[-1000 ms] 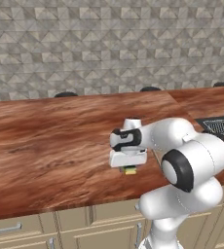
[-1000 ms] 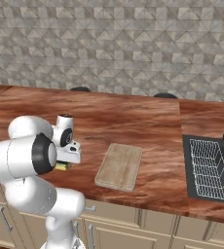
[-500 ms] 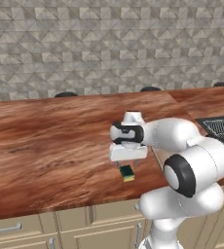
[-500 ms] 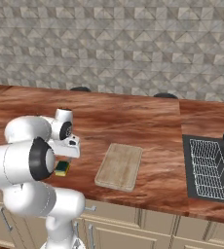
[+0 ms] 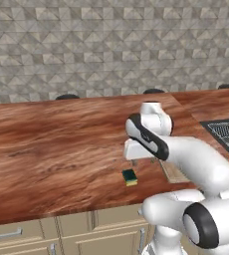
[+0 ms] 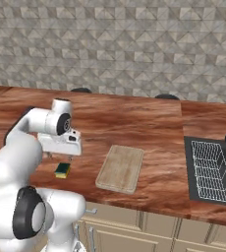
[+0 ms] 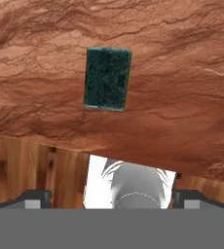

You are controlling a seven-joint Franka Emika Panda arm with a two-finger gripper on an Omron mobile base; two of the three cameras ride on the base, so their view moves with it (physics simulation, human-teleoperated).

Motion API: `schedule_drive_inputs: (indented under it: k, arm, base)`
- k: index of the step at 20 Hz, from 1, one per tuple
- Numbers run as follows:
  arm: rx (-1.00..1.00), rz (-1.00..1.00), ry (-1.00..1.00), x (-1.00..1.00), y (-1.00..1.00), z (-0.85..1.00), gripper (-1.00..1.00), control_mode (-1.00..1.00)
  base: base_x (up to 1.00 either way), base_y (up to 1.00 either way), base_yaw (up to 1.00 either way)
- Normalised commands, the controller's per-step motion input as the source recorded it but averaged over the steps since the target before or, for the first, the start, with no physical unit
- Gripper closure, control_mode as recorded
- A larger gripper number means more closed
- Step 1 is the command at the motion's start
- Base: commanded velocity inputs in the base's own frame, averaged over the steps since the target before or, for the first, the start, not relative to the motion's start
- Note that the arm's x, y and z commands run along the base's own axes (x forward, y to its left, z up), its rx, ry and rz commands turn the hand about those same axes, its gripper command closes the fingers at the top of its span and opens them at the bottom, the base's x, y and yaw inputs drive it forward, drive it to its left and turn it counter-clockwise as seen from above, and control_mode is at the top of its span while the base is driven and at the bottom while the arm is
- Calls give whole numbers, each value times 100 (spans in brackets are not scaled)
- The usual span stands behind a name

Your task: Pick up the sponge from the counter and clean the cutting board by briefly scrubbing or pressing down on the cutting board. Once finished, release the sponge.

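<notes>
We saw the tabletop, a long reddish-brown glossy wood-grain surface, running across both base views beneath a grey patterned wall, with beige cabinets and their silver handles below its front edge. At the right end a dark sink with a white wire rack was set into it.

The white arm reached forward over the tabletop's front part, its hand hanging above the wood.

The cutting board, a thin light tan rectangle paler than the tabletop, lay flat near the front edge. In the right base view it was fully visible, to the right of the hand and apart from it. In the left base view only a corner of it showed past the forearm.

The gripper hung above the tabletop, left of the board. Its fingers stood spread wide, one at each bottom corner of the hand view, and nothing was pinched between them.

The sponge lay on the bare tabletop, dark green face up with the yellow layer showing along its edge. It rested just below the hand, free of the fingers, and beside the board rather than on it. In the hand view it appeared as a dark green rectangle flat on the wood grain, ahead of the fingers.
</notes>
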Motion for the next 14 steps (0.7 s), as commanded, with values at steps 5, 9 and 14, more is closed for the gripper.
schedule_drive_inputs:
  k: [5,9,14]
  arm:
    - [0,7,-16,-96,-99,45,-100,-100]
    - [0,4,-17,-91,-56,56,-100,-100]
    - [-1,5,-24,-91,-31,63,-100,-100]
  base:
    - [0,0,0]
    - [0,0,0]
    - [0,0,0]
